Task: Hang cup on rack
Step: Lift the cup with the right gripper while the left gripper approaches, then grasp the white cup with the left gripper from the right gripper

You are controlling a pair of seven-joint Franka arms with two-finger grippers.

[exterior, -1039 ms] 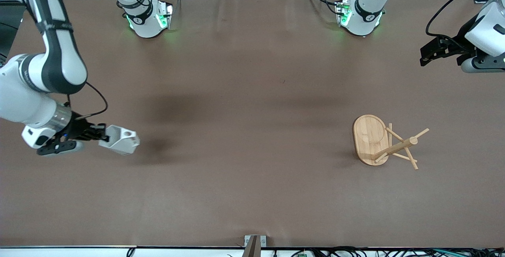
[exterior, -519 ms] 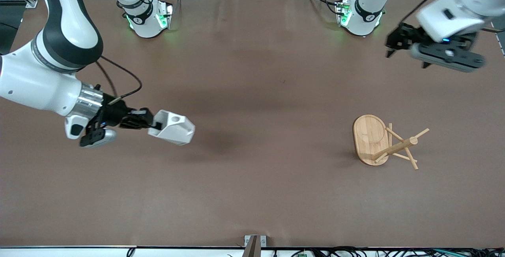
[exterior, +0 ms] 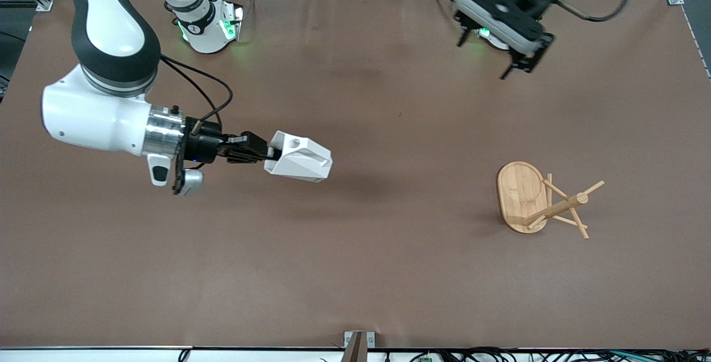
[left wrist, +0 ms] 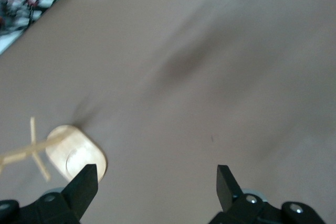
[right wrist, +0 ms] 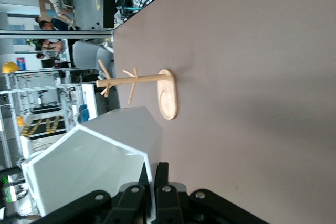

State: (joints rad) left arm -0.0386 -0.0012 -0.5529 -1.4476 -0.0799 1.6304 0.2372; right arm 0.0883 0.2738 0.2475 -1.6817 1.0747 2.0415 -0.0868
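Note:
The white faceted cup (exterior: 300, 160) hangs tilted in the air in my right gripper (exterior: 270, 154), which is shut on its wall near the rim, over the table between the right arm's end and the middle. In the right wrist view the cup (right wrist: 94, 161) fills the space beside the shut gripper (right wrist: 156, 176). The bamboo rack (exterior: 561, 205) stands upright on its oval base (exterior: 519, 192) toward the left arm's end, and shows in the right wrist view (right wrist: 139, 80) and the left wrist view (left wrist: 37, 150). My left gripper (exterior: 481, 60) is open and empty over the table by the left arm's base, and shows in its own view (left wrist: 155, 182).
The brown table (exterior: 389, 267) carries only the rack. The two arm bases (exterior: 208, 26) stand along the edge farthest from the front camera. A small metal bracket (exterior: 358, 340) sits at the nearest edge.
My right gripper has carried the cup toward the middle of the table, toward the rack's end. My left arm has swung in from the table's end to over its own base.

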